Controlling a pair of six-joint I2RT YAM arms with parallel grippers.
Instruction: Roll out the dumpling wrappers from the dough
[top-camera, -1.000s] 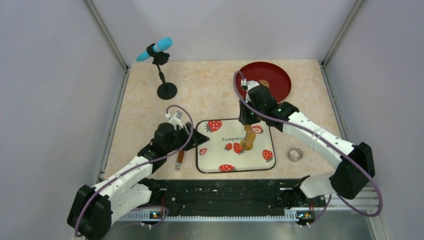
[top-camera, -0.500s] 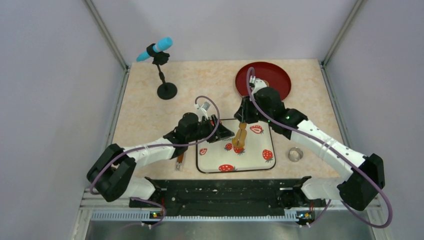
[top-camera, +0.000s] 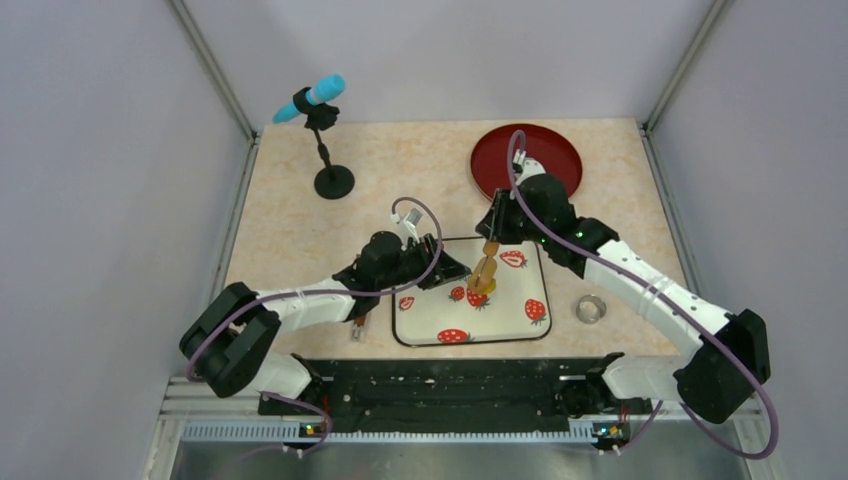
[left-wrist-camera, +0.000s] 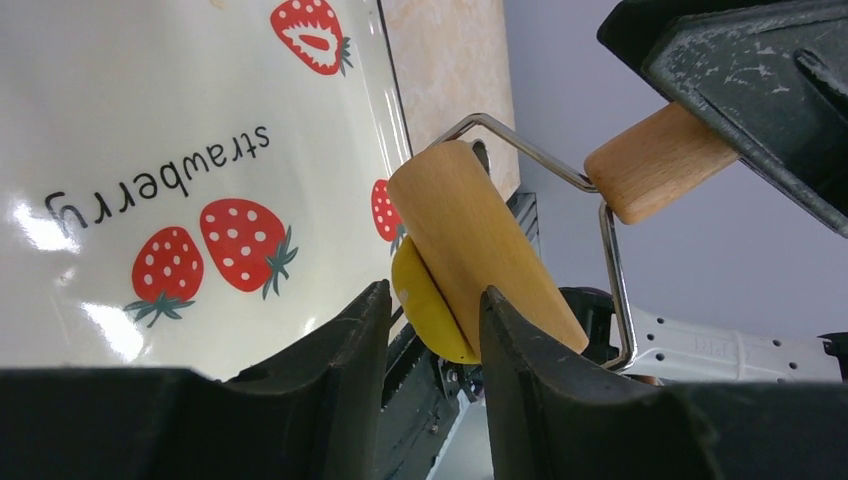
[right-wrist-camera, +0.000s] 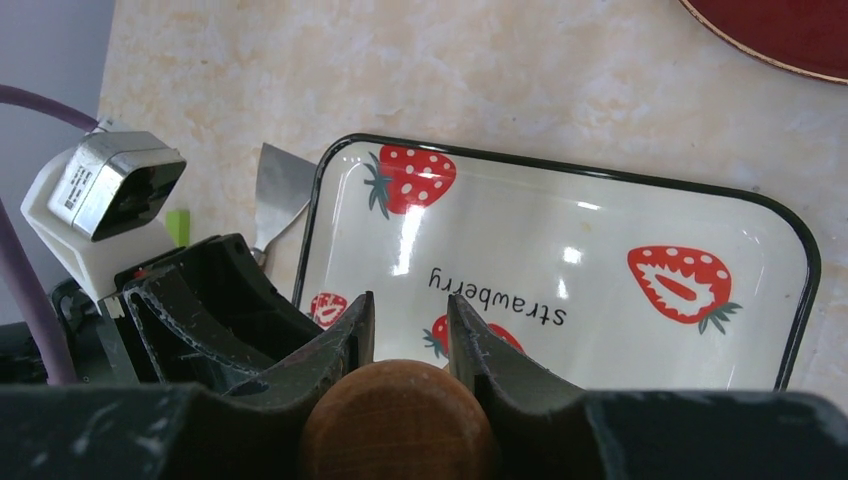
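Since a second ago the left arm has reached further across the tray's left edge, bringing the left gripper (left-wrist-camera: 435, 300) up to the roller (left-wrist-camera: 475, 240). The right arm has shifted a little toward the far side, and the roller now stands more steeply, its handle raised.

The right gripper (top-camera: 493, 237) pinches the roller's wooden handle between its jaws. The left jaws stand partly apart with the dough (left-wrist-camera: 427, 312) in the gap between them. We cannot tell whether they already press on it. The dough is a flat yellow piece clinging to the roller's drum, over the middle of the tray.

Counting what we see:
- two arms
- one roller
- one piece of dough
- one strawberry-printed tray
- one red plate (top-camera: 550, 165) at the far side
- one metal ring (top-camera: 591, 308) right of the tray
- one scraper (right-wrist-camera: 280, 185) just left of the tray
- one blue-headed microphone (top-camera: 318, 95) on a black stand

All of it but the arms, the roller and the dough is on the table (top-camera: 290, 220).
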